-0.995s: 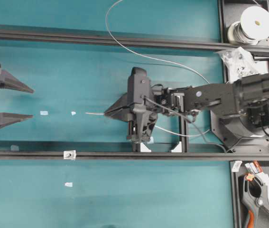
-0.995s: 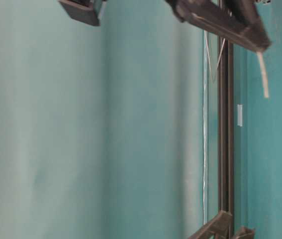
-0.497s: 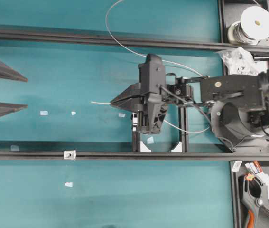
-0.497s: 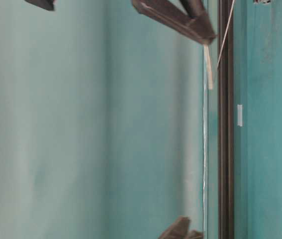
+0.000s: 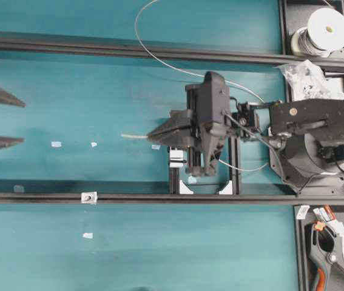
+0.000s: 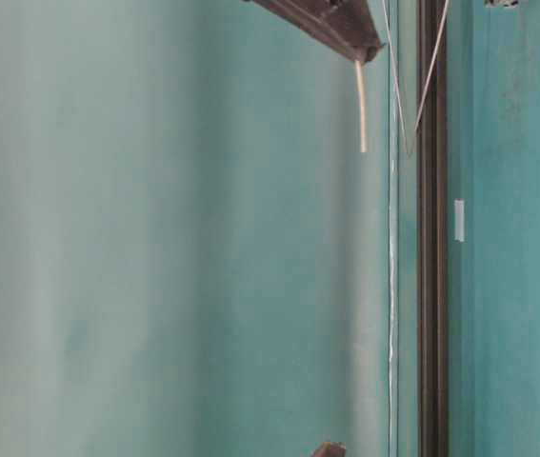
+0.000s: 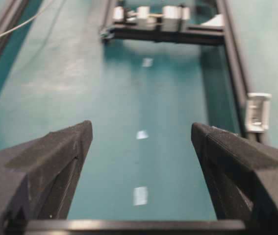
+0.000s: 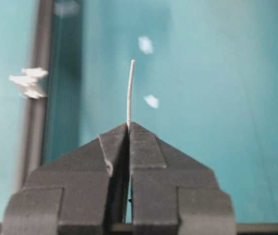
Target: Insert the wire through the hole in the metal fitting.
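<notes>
My right gripper (image 5: 150, 137) hovers over the middle of the teal table, shut on the wire (image 5: 134, 136). A short, thin, silvery end of the wire sticks out leftward past its tips. In the right wrist view the wire (image 8: 129, 93) rises straight from the closed gripper (image 8: 129, 125). The rest of the wire loops back over the far rail toward the spool. The metal fitting (image 5: 88, 196), small, shiny and squarish, sits on the near black rail, below and left of the wire tip. My left gripper (image 5: 23, 123) is at the left edge, open and holding nothing; its wrist view shows the fitting (image 7: 256, 113) to its right.
Two black rails (image 5: 129, 51) (image 5: 159, 197) cross the table. A white-and-black block (image 5: 176, 159) stands in a black frame under my right gripper. White tape scraps (image 5: 56, 144) (image 5: 87, 235) dot the mat. A wire spool (image 5: 323, 30), a plastic bag (image 5: 305, 79) and a clamp (image 5: 332, 254) lie at the right.
My right gripper has drawn back to the right, carrying the wire end with it. My left gripper has retreated left, now mostly out of the overhead view. Both kept their states.
</notes>
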